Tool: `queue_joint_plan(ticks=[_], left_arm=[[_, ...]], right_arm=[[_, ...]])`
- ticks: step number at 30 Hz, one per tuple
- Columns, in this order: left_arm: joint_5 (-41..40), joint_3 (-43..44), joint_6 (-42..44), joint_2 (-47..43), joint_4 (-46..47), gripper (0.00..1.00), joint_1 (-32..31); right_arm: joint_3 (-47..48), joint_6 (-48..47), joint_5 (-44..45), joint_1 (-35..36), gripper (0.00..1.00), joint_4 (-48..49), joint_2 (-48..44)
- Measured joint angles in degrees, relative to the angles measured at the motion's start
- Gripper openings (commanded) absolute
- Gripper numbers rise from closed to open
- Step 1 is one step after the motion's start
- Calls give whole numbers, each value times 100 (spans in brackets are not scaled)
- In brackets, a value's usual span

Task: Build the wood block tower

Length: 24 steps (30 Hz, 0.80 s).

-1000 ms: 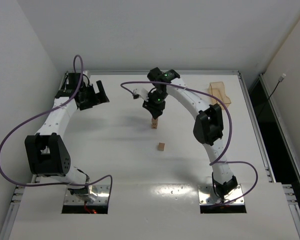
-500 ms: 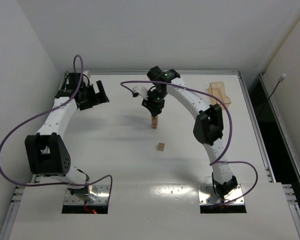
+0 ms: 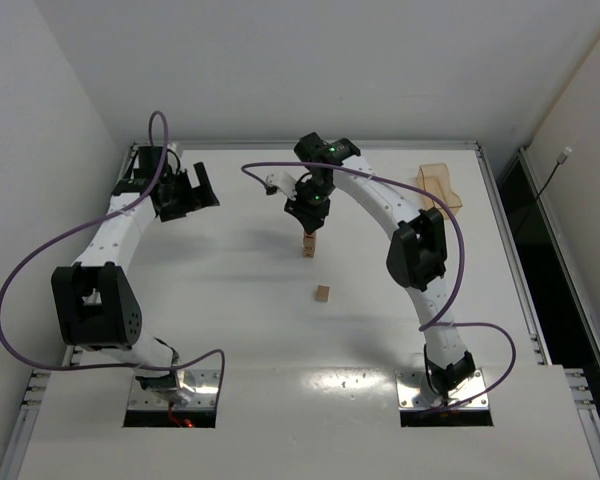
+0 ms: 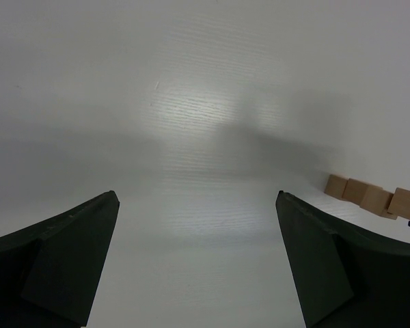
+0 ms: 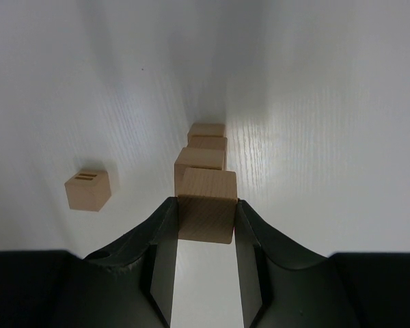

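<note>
My right gripper [image 3: 309, 218] [image 5: 206, 217] is shut on a plain tan wood cube [image 5: 206, 205]. It holds the cube right over the tower [image 3: 308, 245], a slim column of three tan cubes [image 5: 200, 158]. I cannot tell whether the held cube rests on the column. In the left wrist view the column [image 4: 365, 193] shows at the right edge with the held cube at its tip. One loose cube with two dark marks [image 3: 323, 293] [image 5: 87, 189] lies on the table nearer the arm bases. My left gripper [image 3: 187, 190] [image 4: 197, 198] is open and empty at the far left. No roof-shaped piece is in view.
A translucent tan plastic tray [image 3: 438, 187] stands at the far right of the white table [image 3: 230, 300]. Purple cables loop over both arms. White walls close in the table at the back and left.
My right gripper with its cube has shifted very slightly over the column. The left arm and the loose cube have not moved.
</note>
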Motion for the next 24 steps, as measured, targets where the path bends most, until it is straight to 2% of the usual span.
queue_joint_plan(ticks=[24], left_arm=[[39, 0, 0, 31, 2, 99, 0]], right_arm=[[0, -4, -2, 0, 17, -98, 0]])
